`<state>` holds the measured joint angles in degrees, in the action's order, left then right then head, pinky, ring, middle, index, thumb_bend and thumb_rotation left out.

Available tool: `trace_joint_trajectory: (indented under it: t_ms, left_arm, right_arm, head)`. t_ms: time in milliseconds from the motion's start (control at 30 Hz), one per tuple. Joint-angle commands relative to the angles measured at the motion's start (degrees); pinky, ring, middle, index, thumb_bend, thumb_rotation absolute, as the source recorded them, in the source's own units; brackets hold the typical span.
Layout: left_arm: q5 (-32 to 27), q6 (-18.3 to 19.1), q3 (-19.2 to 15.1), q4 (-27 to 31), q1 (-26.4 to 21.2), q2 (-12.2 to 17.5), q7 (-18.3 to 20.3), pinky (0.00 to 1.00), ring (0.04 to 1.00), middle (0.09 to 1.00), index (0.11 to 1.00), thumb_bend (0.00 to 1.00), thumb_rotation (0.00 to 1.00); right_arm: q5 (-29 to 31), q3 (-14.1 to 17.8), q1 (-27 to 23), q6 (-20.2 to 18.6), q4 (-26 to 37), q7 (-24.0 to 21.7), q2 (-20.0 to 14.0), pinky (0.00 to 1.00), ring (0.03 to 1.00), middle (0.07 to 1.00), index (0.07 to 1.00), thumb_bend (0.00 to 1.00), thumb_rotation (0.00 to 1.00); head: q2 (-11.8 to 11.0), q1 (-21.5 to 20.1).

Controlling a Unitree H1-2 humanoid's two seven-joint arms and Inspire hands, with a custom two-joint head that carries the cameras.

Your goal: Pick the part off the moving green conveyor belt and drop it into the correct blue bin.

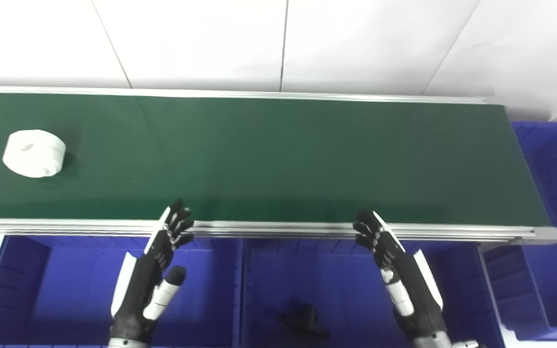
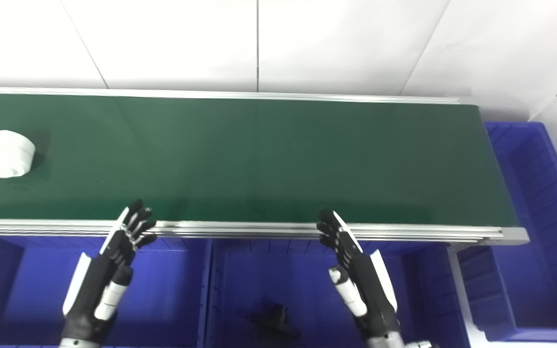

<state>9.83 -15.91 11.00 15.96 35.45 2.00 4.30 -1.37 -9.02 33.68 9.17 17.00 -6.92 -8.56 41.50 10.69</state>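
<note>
The left robot hand [image 1: 155, 270] and the right robot hand [image 1: 394, 263] were both raised with fingers apart and holding nothing, their fingertips reaching the near aluminium rail [image 1: 278, 228] of the green conveyor belt [image 1: 278, 154]. Two robot hands were in view, one rising from each lower corner, black-fingered with white plates along the backs.

One part [image 1: 34, 153] lay on the belt, far to the left and well apart from either robot hand. It was a white, squat, round piece, like a thick block, with a hole in its top face and another round hole in its side. It cast a soft shadow on the green surface to its right.

One belt ran from the left edge of the scene to short of the right edge, edged by silver rails front and back, beneath a white panelled wall [image 1: 278, 43].

Three blue bins could be counted: a left bin [image 1: 65, 285] below the left robot hand, a middle bin [image 1: 336, 285] between the two arms, and a long bin [image 1: 554, 159] off the belt's right end. One dark object [image 1: 302, 319] lay in the middle bin; its shape was too murky to tell.
</note>
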Motion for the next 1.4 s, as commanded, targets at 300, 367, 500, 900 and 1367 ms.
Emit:
trace_joint_trajectory:
  t_ms: [300, 367, 500, 900, 1367]
  left_arm:
    - [9.1, -9.0, 4.0, -11.0, -4.4, -7.5, -7.7, 0.69, 0.802, 0.851, 0.824, 0.77, 0.80]
    - [9.7, -9.5, 4.1, -12.2, -5.2, -7.9, -8.3, 0.66, 0.785, 0.841, 0.807, 0.77, 0.77]
    - [9.5, -10.3, 4.2, -13.7, -6.3, -7.6, -9.0, 0.63, 0.765, 0.832, 0.792, 0.77, 0.72]
    - [7.5, -10.6, 4.3, -9.9, -5.7, -3.4, -8.8, 0.61, 0.743, 0.817, 0.779, 0.80, 0.68]
    - [10.0, 0.0, -7.2, 15.3, -19.4, 11.4, 0.6, 0.50, 0.583, 0.634, 0.673, 0.85, 0.52]
  right_arm:
    - [12.3, 5.5, -4.1, 8.1, -10.6, -5.9, -5.3, 0.99, 0.994, 0.995, 0.986, 0.96, 0.98]
    - [13.2, 5.8, -5.0, 8.3, -12.1, -6.7, -5.4, 0.98, 0.998, 0.999, 0.997, 0.99, 0.98]
    - [14.1, 5.7, -6.1, 8.8, -13.9, -8.1, -5.4, 0.99, 1.000, 1.000, 1.000, 1.00, 0.97]
    - [11.7, 4.1, -6.6, 10.8, -16.7, -8.4, -3.1, 1.00, 1.000, 1.000, 1.000, 1.00, 0.98]
    - [11.0, 2.7, -6.0, 10.1, -15.7, -8.1, -2.6, 1.00, 0.972, 0.999, 1.000, 1.00, 0.98]
  head:
    - [-7.5, 14.5]
    - [-8.4, 15.3]
    - [-9.5, 15.1]
    - [-13.0, 9.1]
    - [-12.7, 9.4]
